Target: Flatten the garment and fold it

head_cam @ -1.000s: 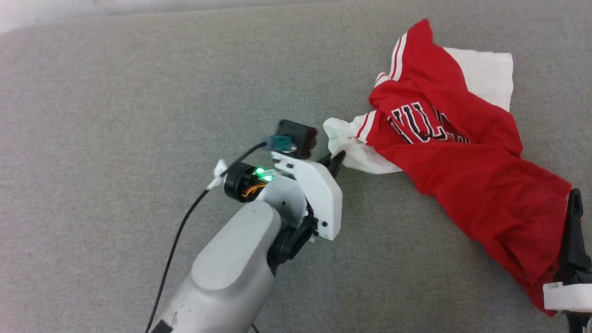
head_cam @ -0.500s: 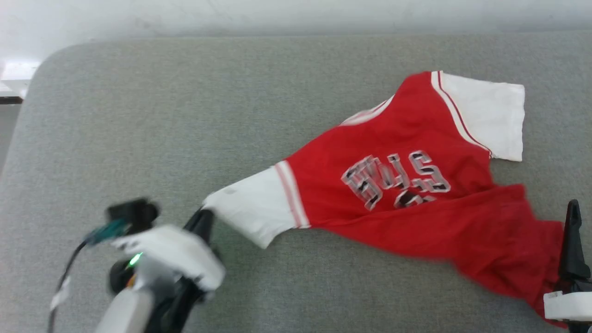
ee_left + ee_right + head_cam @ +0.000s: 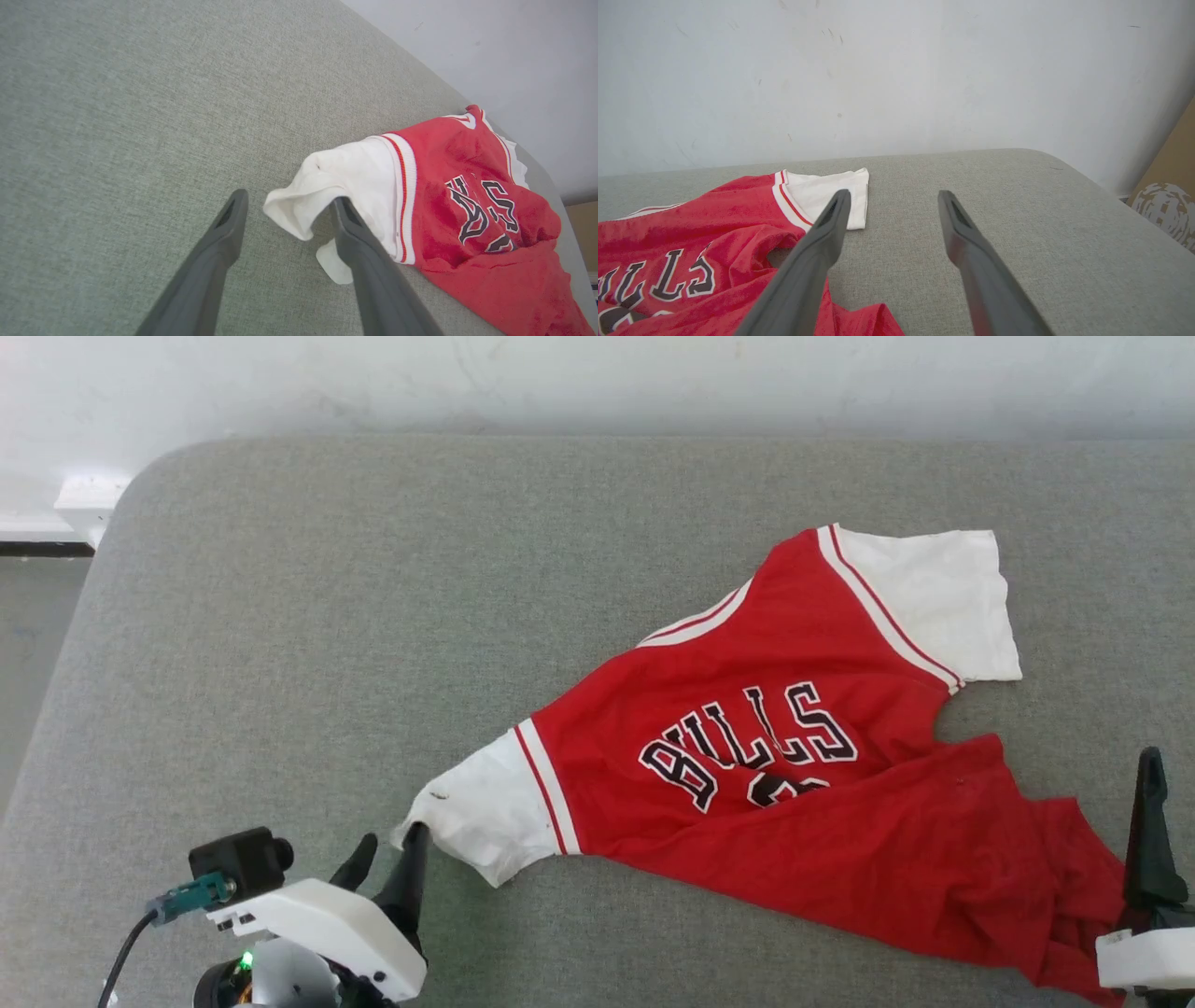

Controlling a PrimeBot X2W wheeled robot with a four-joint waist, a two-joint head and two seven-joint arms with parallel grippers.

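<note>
Surface: a grey padded surface with a rounded far left corner, set against a pale wall.
Left gripper: at the near edge, left of the middle. The jaws stand apart and clamp nothing.
Left gripper contact: in the left wrist view the sleeve's cuff drapes over the tip of one finger; the other finger is over bare surface.
Near sleeve: white, rumpled, pointing toward the near edge, touching the left gripper.
Shirt: red, lying front up on the right half of the surface, slanting from the near edge toward the back; only partly flat.
Lettering: black block letters with white outline, the lower row half covered by a fold of red cloth.
Far sleeve: white, spread flat, toward the back right.
Hem: bunched and wrinkled at the near right corner.
Right gripper: at the near right corner, just beside the bunched hem. The jaws are wide apart with nothing between them.
</note>
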